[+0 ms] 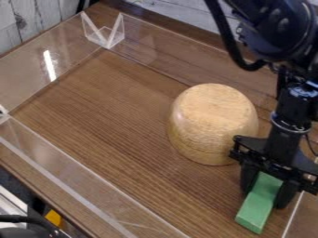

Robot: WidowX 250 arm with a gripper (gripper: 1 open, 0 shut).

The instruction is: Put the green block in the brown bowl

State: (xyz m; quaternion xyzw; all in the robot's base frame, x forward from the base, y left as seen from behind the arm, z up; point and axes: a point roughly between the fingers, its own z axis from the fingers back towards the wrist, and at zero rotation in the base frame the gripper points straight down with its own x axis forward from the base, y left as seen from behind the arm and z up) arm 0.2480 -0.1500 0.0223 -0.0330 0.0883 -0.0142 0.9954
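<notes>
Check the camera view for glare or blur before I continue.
Camera view: bright glare streak on the clear left wall; the arm's upper part is slightly soft; the gripper, green block and brown bowl read clearly.

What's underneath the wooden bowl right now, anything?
The brown bowl sits upside down as a closed dome on the wooden table, so its inside is hidden. The green block isn't under it; it is beside it, in the hand.
</notes>
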